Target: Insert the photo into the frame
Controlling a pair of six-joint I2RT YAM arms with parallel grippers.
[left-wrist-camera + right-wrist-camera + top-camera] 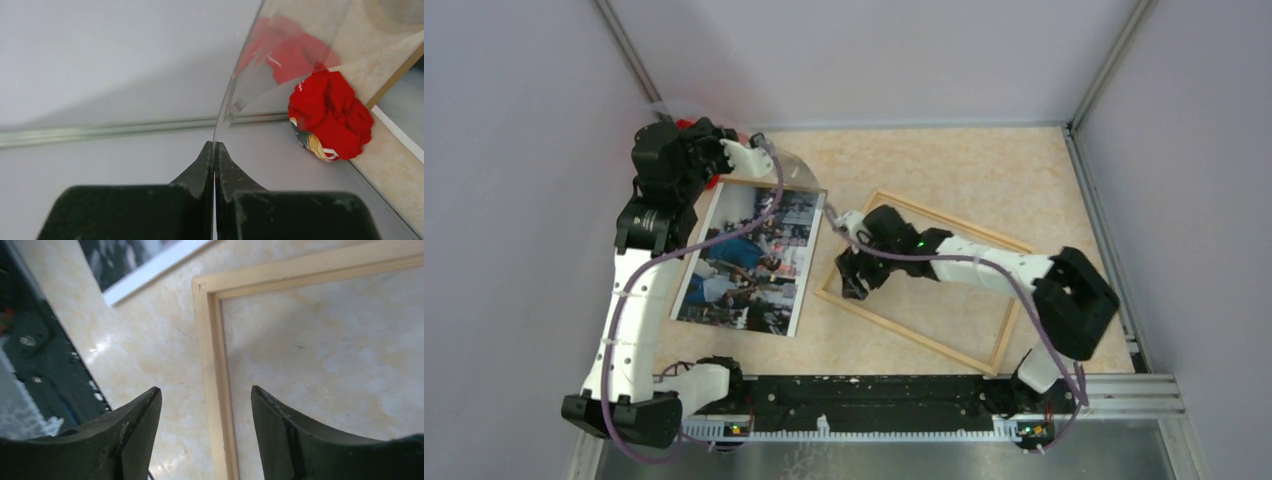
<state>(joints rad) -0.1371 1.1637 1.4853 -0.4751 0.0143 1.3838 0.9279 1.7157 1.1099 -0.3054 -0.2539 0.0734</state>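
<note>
The photo [744,265] lies face up on the table at the left; its white-bordered corner shows in the right wrist view [145,270]. The light-wood frame [924,340] lies flat to its right, at an angle. My left gripper [756,143] is at the back left, above the photo's far edge, shut on the edge of a thin clear sheet [799,172] that bends upward [280,50] from the jaws [215,145]. My right gripper [854,283] is open and straddles the frame's left bar [212,350], one finger on each side [206,390].
A crumpled red cloth-like object [332,112] lies in the back left corner, also in the top view [686,123]. Grey walls close three sides. A black rail [874,400] runs along the near edge by the arm bases.
</note>
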